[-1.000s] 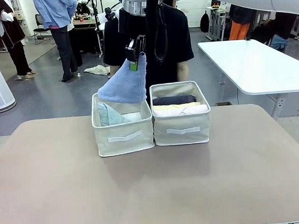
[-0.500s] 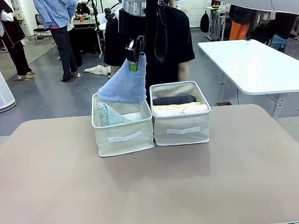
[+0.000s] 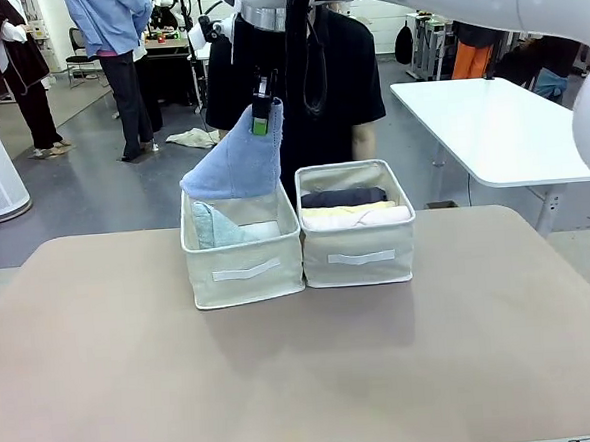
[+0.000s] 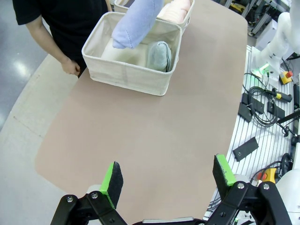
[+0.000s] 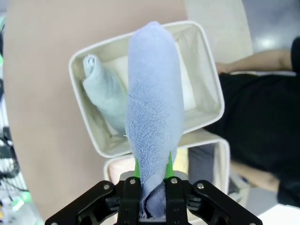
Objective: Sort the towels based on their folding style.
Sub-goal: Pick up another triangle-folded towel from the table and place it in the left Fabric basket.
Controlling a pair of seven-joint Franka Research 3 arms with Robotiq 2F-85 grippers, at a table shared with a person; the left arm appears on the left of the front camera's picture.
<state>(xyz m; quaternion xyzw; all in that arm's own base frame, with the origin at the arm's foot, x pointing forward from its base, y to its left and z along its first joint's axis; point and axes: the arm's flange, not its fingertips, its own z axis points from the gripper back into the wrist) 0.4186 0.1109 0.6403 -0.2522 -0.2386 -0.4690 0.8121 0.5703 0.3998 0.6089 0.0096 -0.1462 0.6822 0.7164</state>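
Nearest in the front view is the bare tan table (image 3: pixel 304 361). Past its middle stand two beige fabric bins, touching side by side, each with a white strap handle on its front wall.

The left bin (image 3: pixel 244 269) holds one pale mint towel (image 3: pixel 213 226) rolled up, lying against its left wall. The right bin (image 3: pixel 360 255) shows three rolled towels lying across it: a white towel (image 3: pixel 360 218) nearest, a yellow towel (image 3: pixel 349 209) behind it, a dark grey towel (image 3: pixel 343 197) farthest back. In the left wrist view the white towel in that bin looks pale pink.

Above the left bin hangs the one periwinkle-blue towel (image 3: pixel 237 167), a cone with its wide end down over the bin's back edge and its narrow tip up. The right gripper (image 3: pixel 261 118) pinches that tip; in the right wrist view its green-padded fingers (image 5: pixel 137 169) are shut tight on the cloth, the towel (image 5: pixel 152 117) hanging down over the open bin.

The left gripper (image 4: pixel 169 179) hovers over the near part of the table, its fingers (image 4: pixel 112 180) spread wide with nothing between them.

Behind the bins a person in a black shirt (image 3: pixel 341 78) stands at the table's far edge.
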